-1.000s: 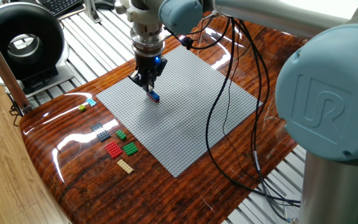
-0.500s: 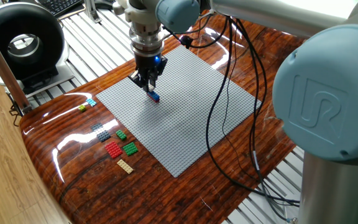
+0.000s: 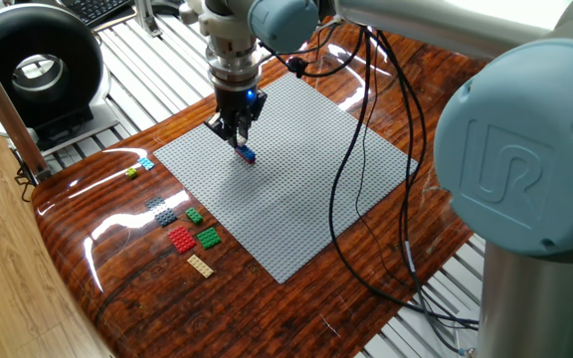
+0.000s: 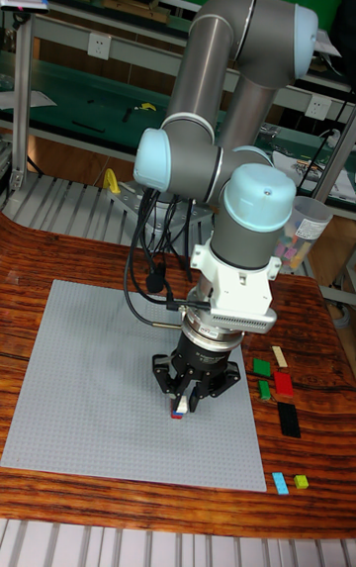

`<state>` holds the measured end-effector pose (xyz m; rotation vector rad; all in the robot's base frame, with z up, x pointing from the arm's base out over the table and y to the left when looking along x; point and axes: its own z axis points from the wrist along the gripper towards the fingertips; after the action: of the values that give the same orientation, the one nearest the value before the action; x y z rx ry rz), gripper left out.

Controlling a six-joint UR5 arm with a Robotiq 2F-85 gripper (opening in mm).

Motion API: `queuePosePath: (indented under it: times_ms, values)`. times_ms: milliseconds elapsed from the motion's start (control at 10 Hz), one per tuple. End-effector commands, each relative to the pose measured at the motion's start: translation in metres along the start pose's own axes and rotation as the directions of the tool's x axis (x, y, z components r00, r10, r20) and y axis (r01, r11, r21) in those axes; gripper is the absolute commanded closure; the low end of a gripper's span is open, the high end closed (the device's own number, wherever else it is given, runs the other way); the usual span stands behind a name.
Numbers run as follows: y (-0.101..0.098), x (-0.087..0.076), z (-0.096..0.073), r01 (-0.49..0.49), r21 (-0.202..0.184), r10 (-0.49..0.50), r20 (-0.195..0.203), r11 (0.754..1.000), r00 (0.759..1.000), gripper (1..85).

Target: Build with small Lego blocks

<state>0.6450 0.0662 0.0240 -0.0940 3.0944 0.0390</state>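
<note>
We judged the build barely begun: the grey baseplate [image 3: 296,174] lay bare on the tabletop [image 3: 267,298] all around the hand [image 3: 239,140], and the only brick on it was the small blue-and-red piece [image 3: 248,154] at the fingertips, with the hand pinching down on it, as far as we could tell. The loose Lego blocks [image 3: 187,231], red, green, dark grey and tan, with a cyan and a yellow-green one further off, waited off the plate's edge well apart from the hand, leaving open plate on every side.
</note>
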Motion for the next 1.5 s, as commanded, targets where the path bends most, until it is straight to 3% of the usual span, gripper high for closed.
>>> queuePosePath:
  times_ms: [0, 1400]
  values:
    - [0.0020, 0.0005, 0.0002, -0.004, -0.016, 0.004, 0.003, 1.000, 1.000, 56.0]
    - [0.0002, 0.0024, 0.0004, 0.003, -0.020, -0.003, 0.011, 1.000, 1.000, 54.3]
